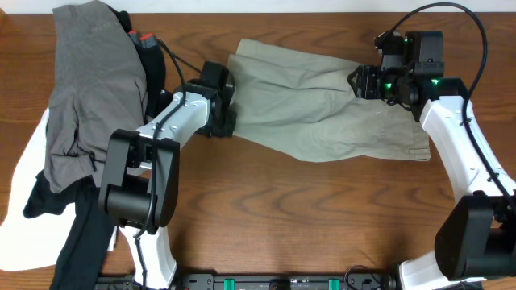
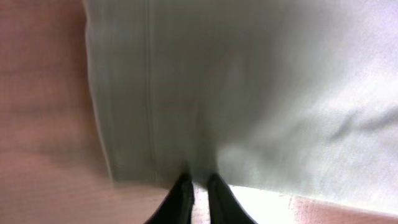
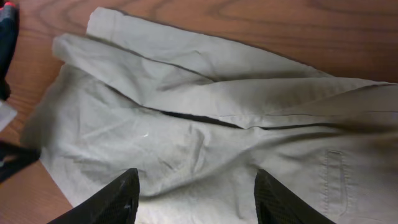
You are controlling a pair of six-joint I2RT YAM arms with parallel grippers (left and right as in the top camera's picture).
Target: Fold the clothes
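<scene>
Shorts (image 1: pixel 322 105) lie spread at 12 o'clock on the bench (image 1: pixel 306 209). The left hand (image 2: pixel 198 183), fingers nearly closed, pinches their 9 o'clock edge. The right hand (image 3: pixel 196 180), fingers partly apart and empty, hovers over their 3 o'clock end. A grey, black and white pile (image 1: pixel 81 97) lies at 9 o'clock.

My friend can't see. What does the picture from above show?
Tan shorts lie spread on a wooden table between two robot arms. The left gripper is at the shorts' left edge, the right gripper at their upper right. A pile of grey, black and white clothes sits on the left.
</scene>
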